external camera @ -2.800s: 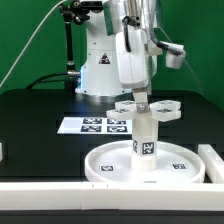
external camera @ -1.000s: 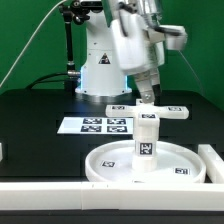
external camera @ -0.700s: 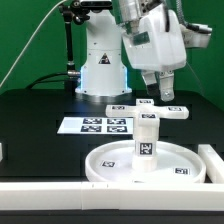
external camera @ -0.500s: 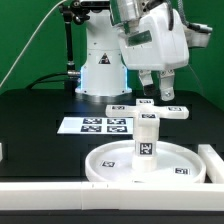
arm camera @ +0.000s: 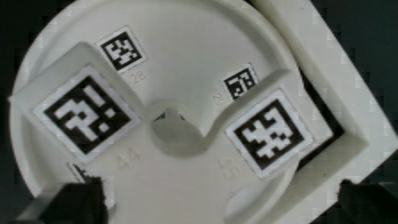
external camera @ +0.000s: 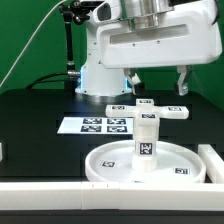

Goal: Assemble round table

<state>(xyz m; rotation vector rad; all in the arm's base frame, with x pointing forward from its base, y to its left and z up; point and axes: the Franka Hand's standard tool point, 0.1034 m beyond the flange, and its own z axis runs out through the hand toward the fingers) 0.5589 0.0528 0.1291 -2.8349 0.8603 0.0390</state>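
Your gripper (external camera: 158, 80) is hanging with its fingers (external camera: 182, 82) spread apart and holding nothing, just above the cross-shaped piece (external camera: 148, 109), one finger over its middle and the other over its right arm in the exterior view. The cross-shaped piece is sitting on top of the short cylinder post (external camera: 147, 142), and the post is standing upright in the middle of the large rimmed round disc (external camera: 112, 165). In the wrist view you are looking straight down on the cross-shaped piece (arm camera: 169, 120), its two tagged arms framing a small round hub, with the round disc (arm camera: 214, 40) pale behind it.

The step in hand looks like seating or tightening the cross on the post. To do it well, you are best coming straight down over the hub, squaring the fingers with one pair of arms before closing, and turning about the post's own line so that the stack is not tipping. Whether the cross is already fully seated cannot be told.

Around the disc, the bench (external camera: 40, 110) is dark and matte. The marker board (external camera: 92, 125) is lying flat behind the disc, towards the robot's base. A long white bar (external camera: 40, 197) is running along the bench's near edge, in front of the disc. A green backdrop (external camera: 30, 40) is filling the room behind.
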